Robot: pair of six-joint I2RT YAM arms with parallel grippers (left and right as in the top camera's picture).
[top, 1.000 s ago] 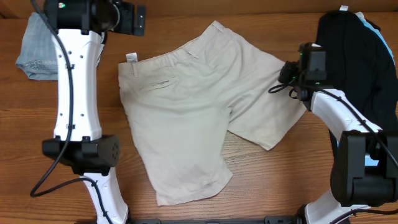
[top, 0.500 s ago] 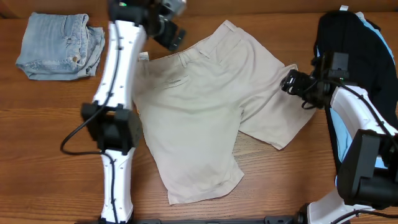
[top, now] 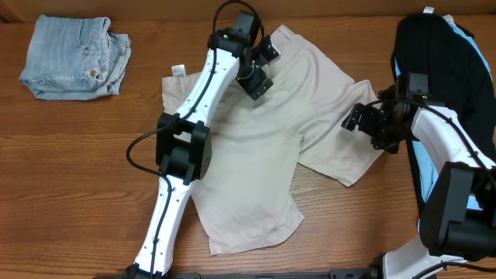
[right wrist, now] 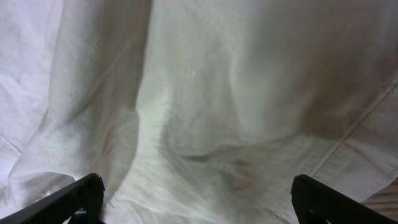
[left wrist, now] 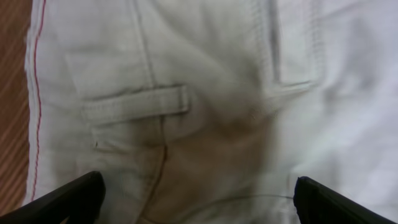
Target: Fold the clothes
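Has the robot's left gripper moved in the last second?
Yes. The left gripper swung rightward, away from the folded faded blue denim shorts, to above the light beige khaki shorts.

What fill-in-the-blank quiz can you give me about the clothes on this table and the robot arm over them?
1. The khaki shorts lie spread out on a ____ table.
2. The denim shorts sit folded in the far ____ corner.
3. The left gripper, over the khaki waistband, has its jaws ____.
4. A black garment lies at the table's ____ edge.
Missing words: wooden, left, open, right.
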